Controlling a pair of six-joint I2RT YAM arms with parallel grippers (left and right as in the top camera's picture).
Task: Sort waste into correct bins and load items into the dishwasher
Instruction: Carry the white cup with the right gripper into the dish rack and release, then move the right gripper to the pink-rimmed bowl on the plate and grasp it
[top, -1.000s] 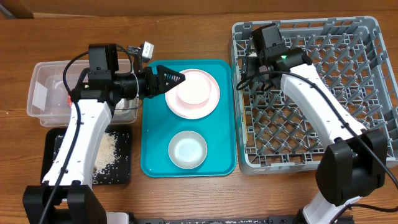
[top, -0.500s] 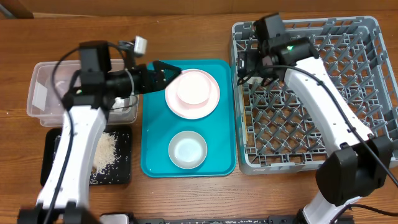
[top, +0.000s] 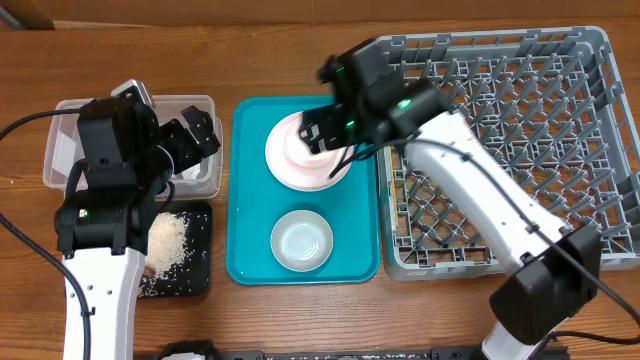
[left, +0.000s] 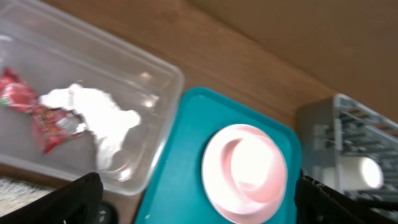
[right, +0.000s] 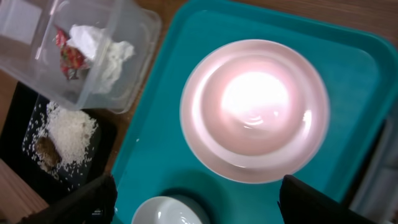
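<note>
Bright, even light from above fills the overhead view, which is sharp except for the motion-blurred right arm, with only soft, faint shadows beside the arms on the wooden table (top: 300, 60) and the teal tray (top: 250, 200). The left wrist view is smeared and soft throughout: the clear tub (left: 149, 81) carries a pale sheen on its wall, the dish rack (left: 323, 130) and small white cup (left: 360, 173) are fuzzy, and the pinkish-white bowl (left: 245, 168) looks washed out. The right wrist view is crisper, yet glare burns the bowl's centre to plain white.
</note>
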